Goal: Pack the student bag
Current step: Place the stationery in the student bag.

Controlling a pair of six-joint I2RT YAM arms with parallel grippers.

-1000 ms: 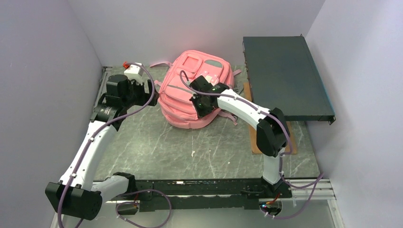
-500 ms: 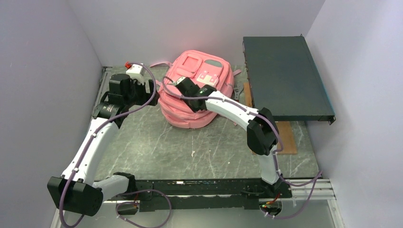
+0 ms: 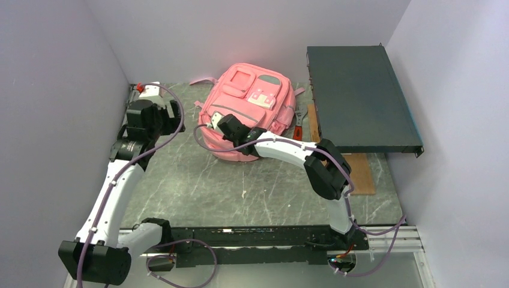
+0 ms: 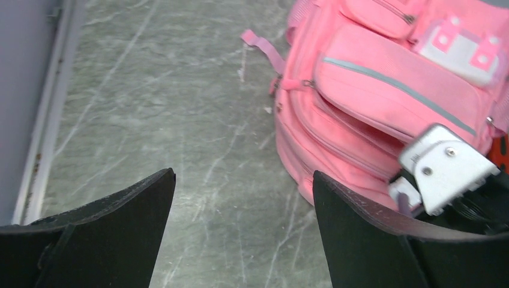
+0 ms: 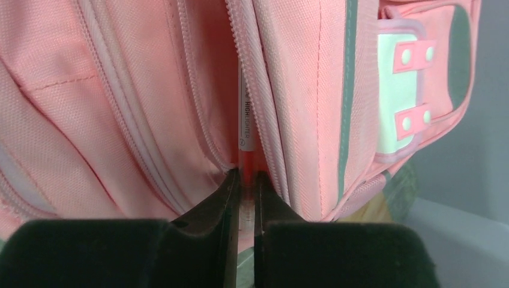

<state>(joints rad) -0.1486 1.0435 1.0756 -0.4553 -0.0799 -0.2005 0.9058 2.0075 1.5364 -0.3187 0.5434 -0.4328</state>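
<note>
Since a second ago, the right arm turns its claw and moves it further in over the near side of the bag (image 3: 246, 102), and the left arm pulls back toward the left wall. On the near part of the grey marbled table (image 3: 240, 186) nothing touches either arm. Further in, the left claw (image 3: 176, 117) hangs over bare table to the left of the bag, its fingers spread wide apart and holding nothing; its own camera shows the stone between the fingers (image 4: 138, 204) and the bag off to the right. The right claw (image 3: 208, 128) sits at the bag's near-left corner. It is closed tight on a highlighter (image 5: 245, 129), a slim white barrel with an orange end, which lies in the gap between two zipper lines of the pink fabric. The bag lies flat at the far middle of the table, pockets up, with its white-pink patch (image 3: 262, 98) facing the ceiling. A wooden board (image 3: 360, 171) lies at the right, and a dark flat case (image 3: 360, 90) sits at the far right, just beside the bag.
</note>
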